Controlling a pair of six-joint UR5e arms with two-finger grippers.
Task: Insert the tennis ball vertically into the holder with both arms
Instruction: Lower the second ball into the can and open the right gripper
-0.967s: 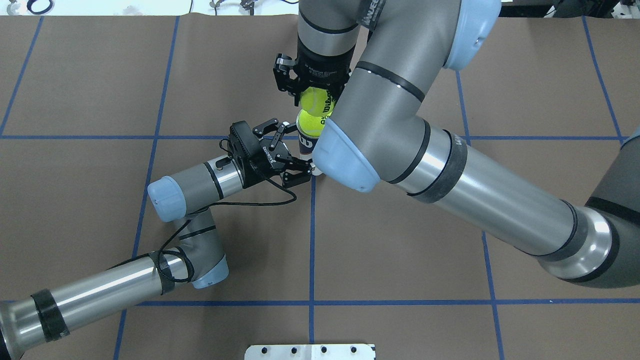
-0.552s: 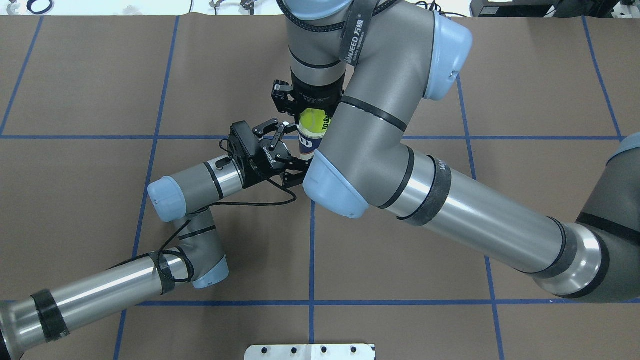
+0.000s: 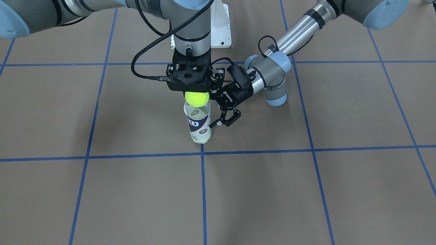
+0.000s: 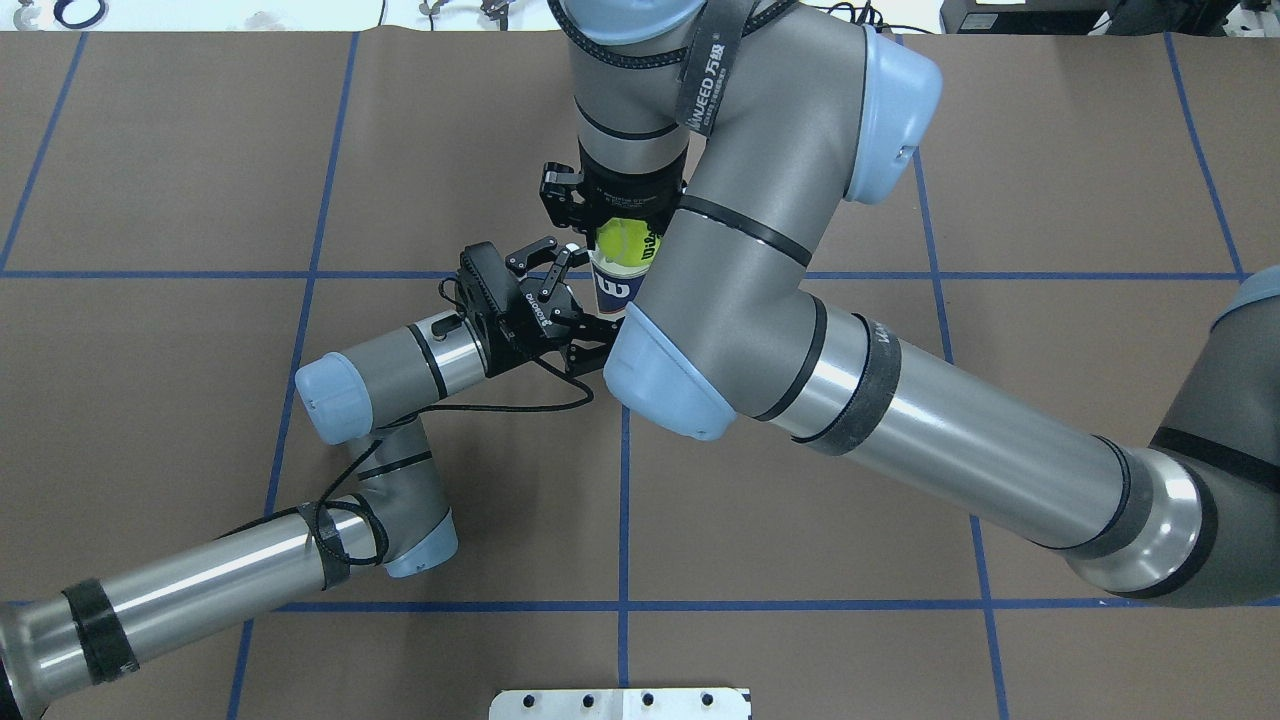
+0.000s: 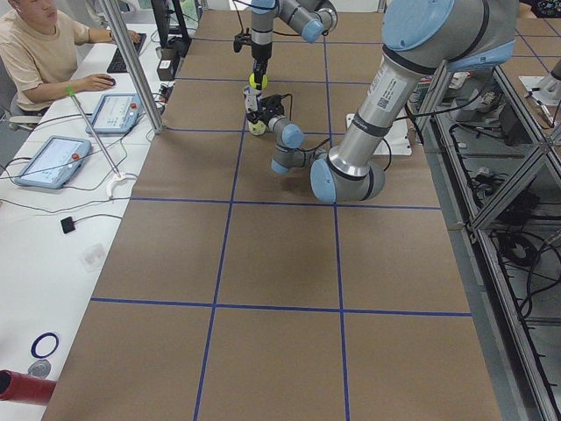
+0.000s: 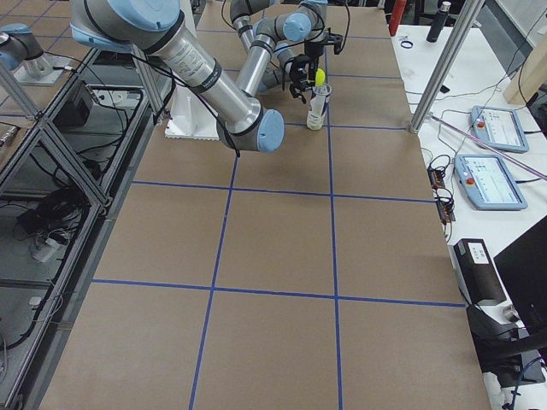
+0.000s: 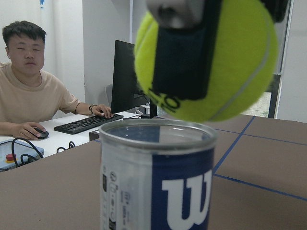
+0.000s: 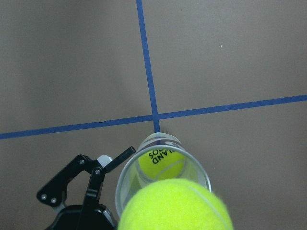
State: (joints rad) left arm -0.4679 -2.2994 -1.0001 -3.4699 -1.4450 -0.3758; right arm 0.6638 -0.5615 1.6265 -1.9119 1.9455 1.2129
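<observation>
The holder [image 3: 198,123], a clear can with a navy W label, stands upright on the brown table and has one ball [image 8: 161,160] at its bottom. My right gripper [image 3: 197,98] points straight down and is shut on a yellow tennis ball [image 4: 622,238]. It holds the ball just above the holder's open rim [image 7: 156,132]. My left gripper [image 4: 590,298] lies low and level, wide open, with the holder between its fingers [image 3: 229,119]. One fingertip is close to the holder's side. I cannot tell whether it touches.
A white metal base plate [image 3: 219,30] is at the robot's side of the table [image 4: 620,703]. Blue tape lines cross the brown mat. An operator [image 5: 39,53] sits at a desk beyond the table's far edge, behind a metal post [image 5: 131,61].
My right arm has come down a little, bringing the ball from higher above the holder to just over its mouth. The left arm and the holder have not moved.
</observation>
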